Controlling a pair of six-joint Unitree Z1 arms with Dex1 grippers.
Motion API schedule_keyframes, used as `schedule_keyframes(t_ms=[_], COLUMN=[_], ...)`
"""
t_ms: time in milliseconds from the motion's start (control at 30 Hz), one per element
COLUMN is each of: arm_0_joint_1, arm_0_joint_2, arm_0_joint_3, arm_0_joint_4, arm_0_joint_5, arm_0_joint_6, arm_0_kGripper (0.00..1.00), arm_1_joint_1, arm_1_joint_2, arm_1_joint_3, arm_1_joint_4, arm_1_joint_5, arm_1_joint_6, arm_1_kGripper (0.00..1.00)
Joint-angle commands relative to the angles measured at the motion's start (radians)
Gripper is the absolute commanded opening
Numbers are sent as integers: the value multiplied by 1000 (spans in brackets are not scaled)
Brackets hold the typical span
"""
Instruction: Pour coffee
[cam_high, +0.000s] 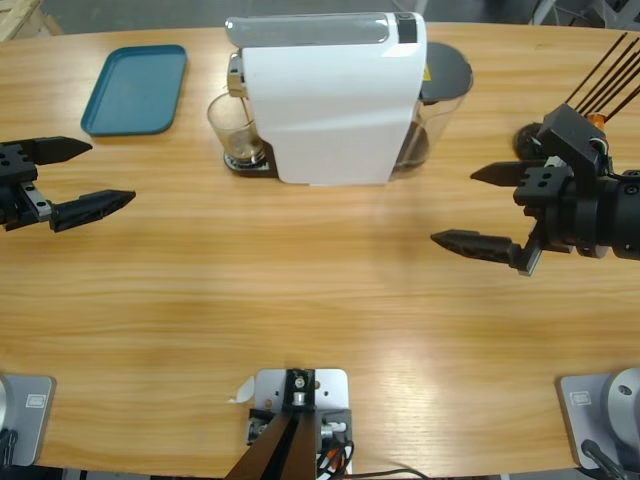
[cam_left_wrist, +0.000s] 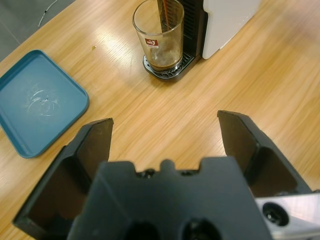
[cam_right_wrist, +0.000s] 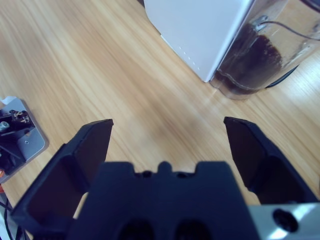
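While my left claw (cam_high: 88, 172) hangs spread wide and holding nothing over the wooden table (cam_high: 300, 300), the white coffee machine (cam_high: 325, 95) stands well apart from it. Under that machine's spout, on its small drip grate, sits the clear glass tumbler (cam_left_wrist: 159, 37), with the coffee (cam_left_wrist: 162, 64) a thin dark layer at its bottom. Just beyond the tumbler from the machine lies a teal tray (cam_high: 135, 88). My right claw (cam_high: 470, 207) is spread too, gripping nothing, off the machine's opposite side, near its water tank (cam_right_wrist: 260, 55).
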Motion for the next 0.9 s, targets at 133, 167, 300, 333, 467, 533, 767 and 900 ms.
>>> schedule_keyframes(t_ms=[133,167,300,333,467,533,767,900], arm_0_joint_1=[-11,-11,-11,-11,-11,-11,-11,-11], arm_0_joint_2=[32,32,34,34,36,38,45,50], arm_0_joint_3=[33,33,33,33,33,32,33,33], arm_0_joint_4=[-14,-14,-14,-14,-14,-14,-20,-23], arm_0_joint_5=[-10,-10,-10,-10,-15,-16,-16,-17], arm_0_joint_6=[3,3,3,3,3,3,3,3], arm_0_kGripper=[908,908,908,908,908,908,908,908], arm_1_joint_1=[12,12,12,12,12,12,12,12], arm_1_joint_2=[-15,-15,-15,-16,-16,-16,-12,-9], arm_1_joint_3=[37,37,39,39,39,39,38,37], arm_1_joint_4=[-13,-13,-14,-14,-14,-14,-15,-16], arm_1_joint_5=[-4,-4,-4,-3,-2,-2,-2,-2], arm_1_joint_6=[2,2,2,2,2,2,2,2], arm_1_kGripper=[996,996,996,996,996,996,996,996])
